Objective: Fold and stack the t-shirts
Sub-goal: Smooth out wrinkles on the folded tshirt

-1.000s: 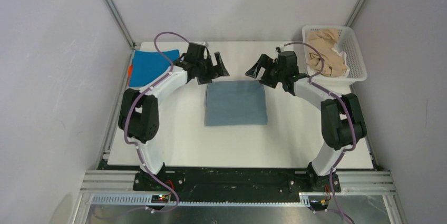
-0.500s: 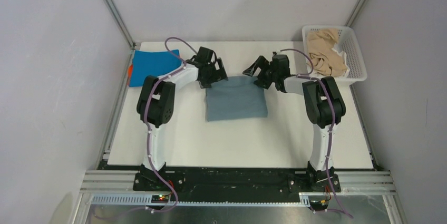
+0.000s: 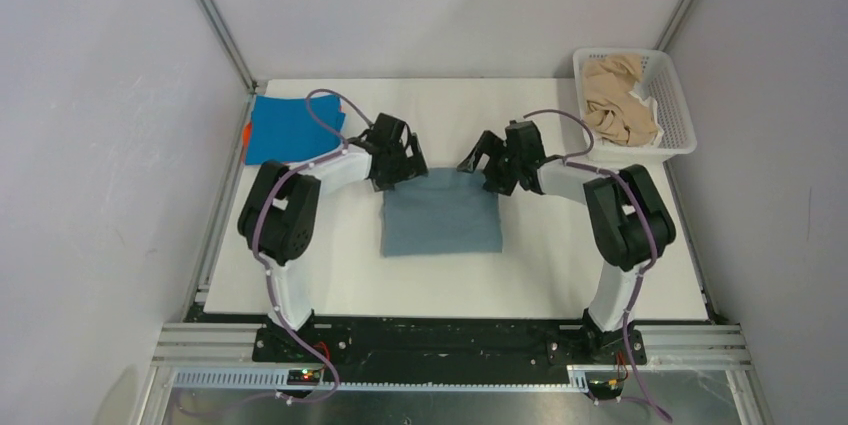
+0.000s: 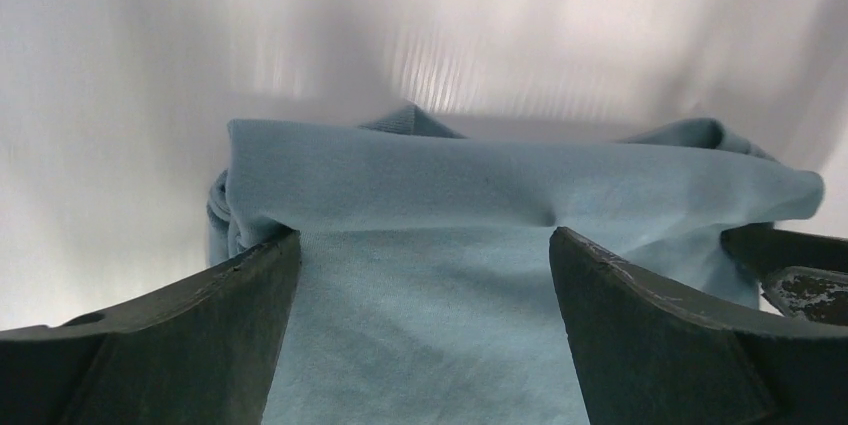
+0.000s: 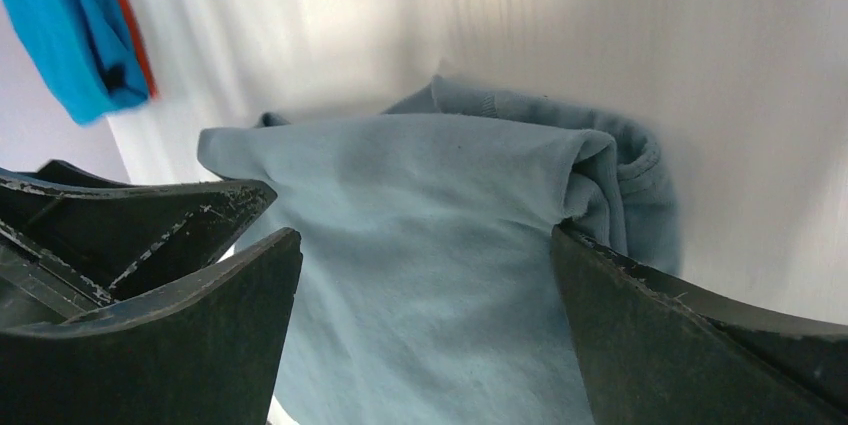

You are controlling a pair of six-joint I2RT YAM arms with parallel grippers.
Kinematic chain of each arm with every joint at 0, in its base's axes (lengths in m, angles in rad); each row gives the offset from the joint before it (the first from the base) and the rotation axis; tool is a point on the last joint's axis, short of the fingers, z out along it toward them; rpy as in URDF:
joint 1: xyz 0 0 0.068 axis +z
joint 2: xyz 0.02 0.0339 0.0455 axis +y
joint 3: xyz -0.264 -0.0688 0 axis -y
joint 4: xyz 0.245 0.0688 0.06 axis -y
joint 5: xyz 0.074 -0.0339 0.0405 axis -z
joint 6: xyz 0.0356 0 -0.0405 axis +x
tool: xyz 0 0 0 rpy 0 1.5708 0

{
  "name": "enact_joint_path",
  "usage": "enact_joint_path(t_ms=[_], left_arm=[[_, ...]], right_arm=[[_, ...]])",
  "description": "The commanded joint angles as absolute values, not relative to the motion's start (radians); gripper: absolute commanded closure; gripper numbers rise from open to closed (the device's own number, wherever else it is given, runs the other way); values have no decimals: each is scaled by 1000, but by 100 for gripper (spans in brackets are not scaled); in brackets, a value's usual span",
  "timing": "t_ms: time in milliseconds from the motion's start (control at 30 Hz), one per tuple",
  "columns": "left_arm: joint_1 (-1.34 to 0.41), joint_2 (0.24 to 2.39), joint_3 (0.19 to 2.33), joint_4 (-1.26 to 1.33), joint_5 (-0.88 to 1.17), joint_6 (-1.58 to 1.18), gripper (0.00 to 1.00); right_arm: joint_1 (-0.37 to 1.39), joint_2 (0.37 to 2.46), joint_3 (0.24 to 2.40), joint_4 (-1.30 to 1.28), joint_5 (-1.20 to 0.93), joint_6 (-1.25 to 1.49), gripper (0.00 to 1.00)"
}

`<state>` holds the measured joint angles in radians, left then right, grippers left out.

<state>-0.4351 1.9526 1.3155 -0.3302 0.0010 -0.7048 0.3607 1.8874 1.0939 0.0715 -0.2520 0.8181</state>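
A folded grey-blue t-shirt (image 3: 440, 217) lies flat in the middle of the table. My left gripper (image 3: 405, 170) stands open over its far left corner, fingertips down on the cloth (image 4: 430, 285). My right gripper (image 3: 482, 167) is open too, its fingertips resting on the far right corner, where the fabric (image 5: 430, 245) bunches up. Neither one pinches the cloth. A bright blue t-shirt (image 3: 290, 130) sits folded at the far left on top of an orange one (image 3: 246, 135), of which only an edge shows. Beige t-shirts (image 3: 615, 100) are crumpled in the basket.
The white lattice basket (image 3: 682, 120) stands at the far right corner. Grey walls and metal frame posts close in the table on three sides. The arm bases sit on the rail at the near edge.
Both open grippers have come down onto the grey-blue shirt's far edge and pulled back toward the bases. The shirt has slid a little toward the near edge with them.
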Motion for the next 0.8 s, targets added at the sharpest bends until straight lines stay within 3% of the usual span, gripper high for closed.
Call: enact_joint_path(t_ms=[0,267,400,633,767], left_arm=[[-479,1822,1182,-411,-130,-704,0],[-493,1540,1118,-417,-136,-669,0],[-552,1410,1038,-412,-93,-684,0],[-705,1307,743,-243,-15,-771,0],[-721,1277,549,-119,-16,-828,0]], right_arm=[[382,1775,1015,-84,-180,767,1],[436,1478,1006,-224,-75,695,1],[515,1354,904,-167,-154,707,1],[596,1311,629,81,-263,805,1],[591,1351,530,93,-236,811,1]])
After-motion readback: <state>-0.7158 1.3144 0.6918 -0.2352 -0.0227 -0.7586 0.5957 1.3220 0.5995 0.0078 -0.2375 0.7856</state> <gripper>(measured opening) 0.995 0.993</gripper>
